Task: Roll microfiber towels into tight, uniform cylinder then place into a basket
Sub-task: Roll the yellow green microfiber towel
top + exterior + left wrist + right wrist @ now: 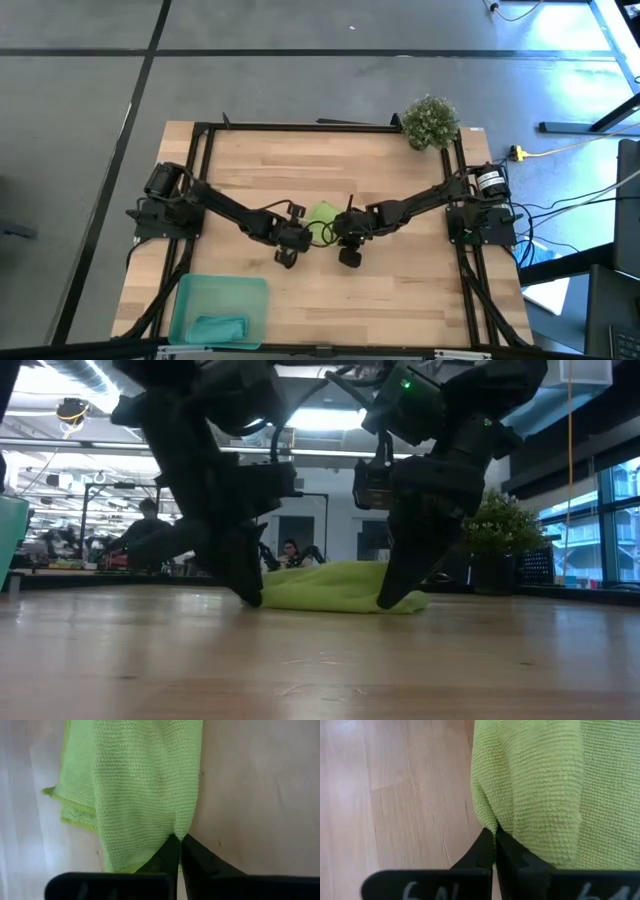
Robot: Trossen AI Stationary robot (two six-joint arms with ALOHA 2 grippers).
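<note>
The lime microfiber towel (323, 215) lies folded in several layers on the wooden table, mid-table. My left gripper (297, 243) and my right gripper (345, 240) both stand at the towel's near edge, each shut on it, left and right corner. In the low view the towel (335, 585) is a low mound between the two fingertips. The teal basket (190, 290) sits at the near left, and the teal towel (218, 327) lies inside it. My left gripper pinches the lime towel's near edge at one corner (181, 827) between its two fingertips, slanting down from the near side. The towel lies on the table, slack, with loose layers showing beside it (75, 812). My right gripper pinches a rounded fold at the towel's other near corner (487, 822) with its fingertips, slanting down from the near side. The cloth rests on the table there and bulges just past the tips.
A bushy potted plant (431, 121) stands at the table's far right corner. A black frame (300, 126) runs along the far edge and both sides. Bare wood lies near of the grippers and right of the basket.
</note>
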